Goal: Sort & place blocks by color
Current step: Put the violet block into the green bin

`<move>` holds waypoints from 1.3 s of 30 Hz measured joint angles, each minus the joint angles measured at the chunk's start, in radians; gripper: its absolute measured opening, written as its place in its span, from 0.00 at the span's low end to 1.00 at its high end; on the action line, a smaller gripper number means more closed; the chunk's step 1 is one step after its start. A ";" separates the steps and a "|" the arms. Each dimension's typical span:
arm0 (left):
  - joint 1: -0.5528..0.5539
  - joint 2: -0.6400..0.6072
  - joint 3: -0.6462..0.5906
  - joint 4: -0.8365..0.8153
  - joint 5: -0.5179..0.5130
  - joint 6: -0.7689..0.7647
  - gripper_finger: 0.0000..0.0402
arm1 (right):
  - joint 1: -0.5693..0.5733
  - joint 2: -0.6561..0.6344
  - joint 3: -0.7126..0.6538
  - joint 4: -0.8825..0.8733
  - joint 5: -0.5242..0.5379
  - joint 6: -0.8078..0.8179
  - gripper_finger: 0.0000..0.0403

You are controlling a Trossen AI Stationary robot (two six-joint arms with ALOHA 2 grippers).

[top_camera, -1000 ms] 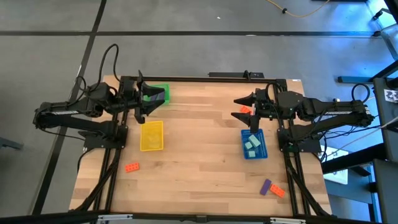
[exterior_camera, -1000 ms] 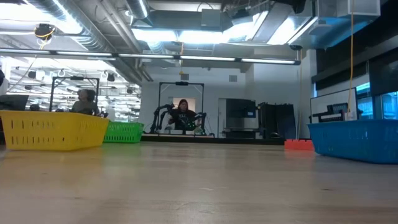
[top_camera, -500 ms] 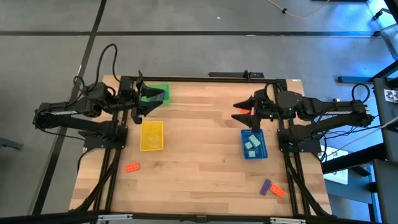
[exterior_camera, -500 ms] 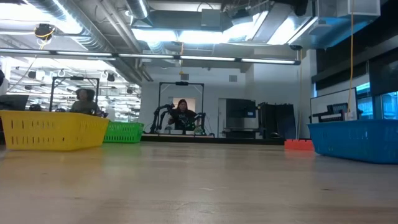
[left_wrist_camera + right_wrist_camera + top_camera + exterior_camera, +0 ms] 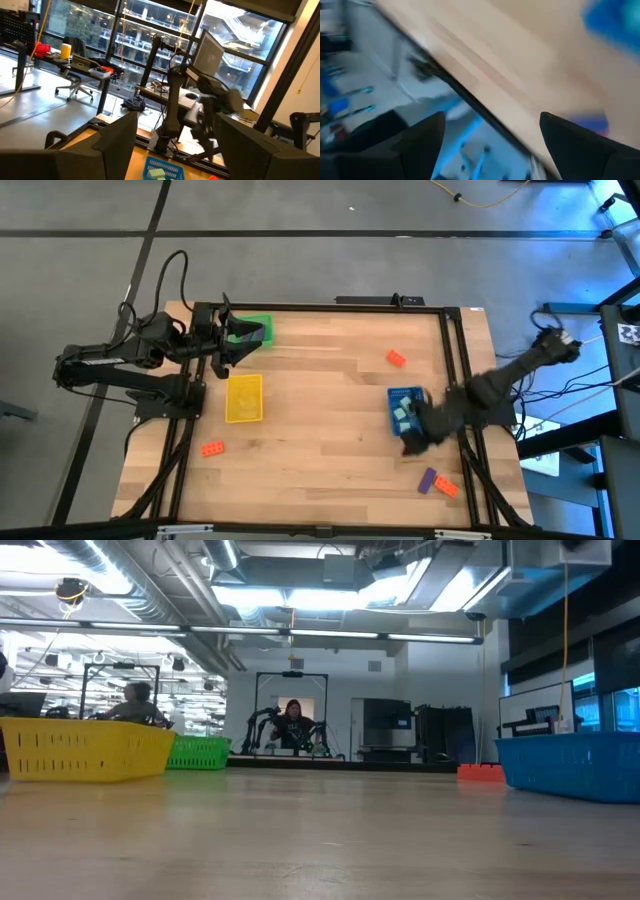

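Two small studded bricks, purple brick [image 5: 428, 479] beside orange brick [image 5: 447, 488], lie on wooden table [image 5: 330, 430] just nearward of right gripper [image 5: 413, 442], jaws apart, empty; left gripper [image 5: 228, 350] far off, also apart.

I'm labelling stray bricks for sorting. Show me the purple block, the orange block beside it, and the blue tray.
purple block [image 5: 428, 479], high view, middle of its top face.
orange block [image 5: 447, 488], high view, middle of its top.
blue tray [image 5: 393, 395], high view, far rim corner.
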 joint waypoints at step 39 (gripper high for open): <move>0.000 -0.002 0.000 0.098 -0.003 0.006 0.64 | 0.253 0.625 -0.038 0.110 -0.138 0.670 0.81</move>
